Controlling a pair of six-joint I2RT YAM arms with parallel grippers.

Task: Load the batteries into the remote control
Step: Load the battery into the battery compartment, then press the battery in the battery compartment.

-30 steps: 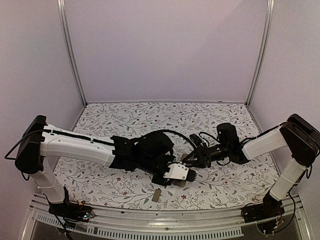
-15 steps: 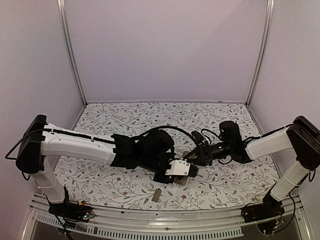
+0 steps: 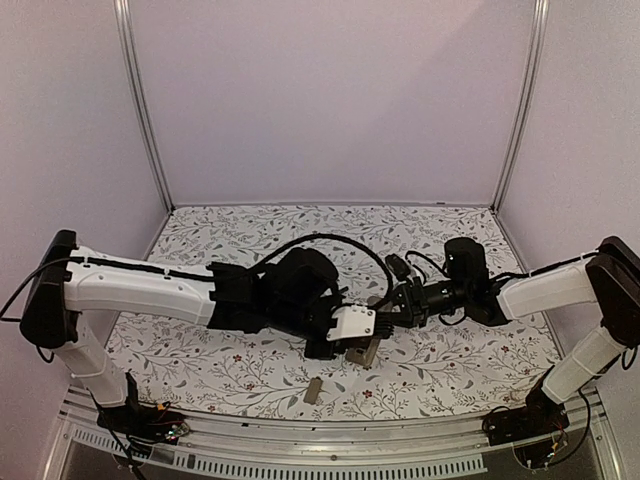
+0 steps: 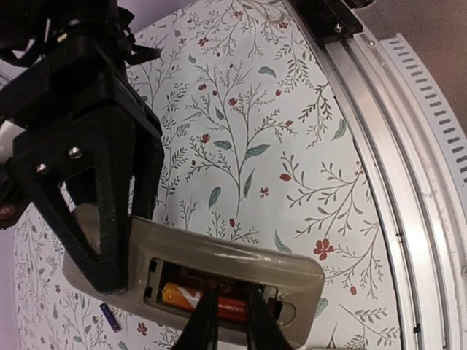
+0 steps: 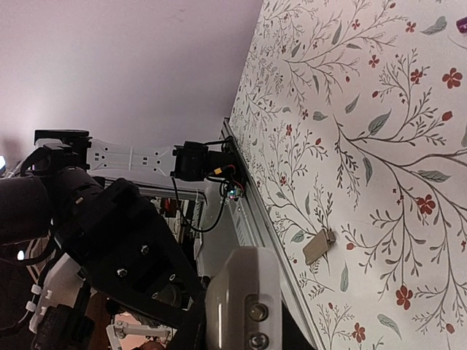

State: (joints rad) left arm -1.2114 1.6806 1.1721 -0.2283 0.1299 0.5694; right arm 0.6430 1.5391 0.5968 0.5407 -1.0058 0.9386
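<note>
Left jaws, working just right of the loose cover (image 3: 312,390) on the mat (image 3: 230,370): the left gripper (image 4: 230,300) is all but closed, only a narrow slit between the fingers, a touch wider than a moment ago. Both tips rest against the orange battery (image 4: 184,294), which lies lengthwise in the lower slot of the recess. Whether they pinch it or only press on it I cannot tell. Over the last second the left wrist has risen a little with hardly any sideways shift, and the tips now sit over the recess. Reading: the battery is at or near its seat and the slight easing of the jaws may be the start of letting go. The remote (image 4: 219,255) is off the mat, back side towards the left wrist. The second slot, above the battery, is dark, and I cannot tell if it is filled. The right gripper (image 3: 388,312) is clamped tight on one end of the remote and has not eased, steadying it. Judged remaining: confirm seating, check the second cell, fit the cover.
</note>
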